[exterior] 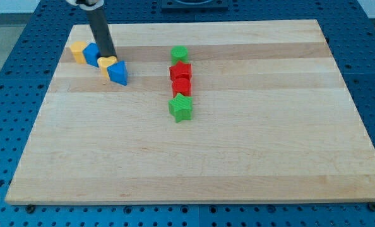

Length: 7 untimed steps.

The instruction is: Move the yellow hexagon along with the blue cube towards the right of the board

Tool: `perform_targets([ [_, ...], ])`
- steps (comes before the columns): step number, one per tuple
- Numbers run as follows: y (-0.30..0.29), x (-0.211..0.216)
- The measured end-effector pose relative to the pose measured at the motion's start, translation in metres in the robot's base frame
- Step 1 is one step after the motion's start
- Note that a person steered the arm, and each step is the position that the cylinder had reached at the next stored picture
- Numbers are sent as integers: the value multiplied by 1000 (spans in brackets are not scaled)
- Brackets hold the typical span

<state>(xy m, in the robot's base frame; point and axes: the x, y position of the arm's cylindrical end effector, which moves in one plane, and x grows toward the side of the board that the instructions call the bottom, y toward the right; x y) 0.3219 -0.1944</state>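
A yellow block (79, 52), probably the hexagon, lies near the board's top left corner. The blue cube (91, 54) touches its right side. My tip (109, 57) stands just right of the blue cube, at the top edge of a second small yellow block (107, 65). A blue triangular block (119, 74) touches that yellow block on its lower right. The dark rod leans up to the view's top left and hides part of the blue cube.
A column of blocks stands near the board's middle: a green block (179, 54) at the top, a red star (181, 70), a red block (182, 86) and a green star (180, 108). The wooden board (238, 157) lies on a blue perforated table.
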Motion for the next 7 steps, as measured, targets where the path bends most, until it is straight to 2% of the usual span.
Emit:
perform_targets([
  [2, -6, 26],
  [3, 10, 8],
  [5, 37, -89],
  [6, 3, -112],
  [7, -61, -112],
])
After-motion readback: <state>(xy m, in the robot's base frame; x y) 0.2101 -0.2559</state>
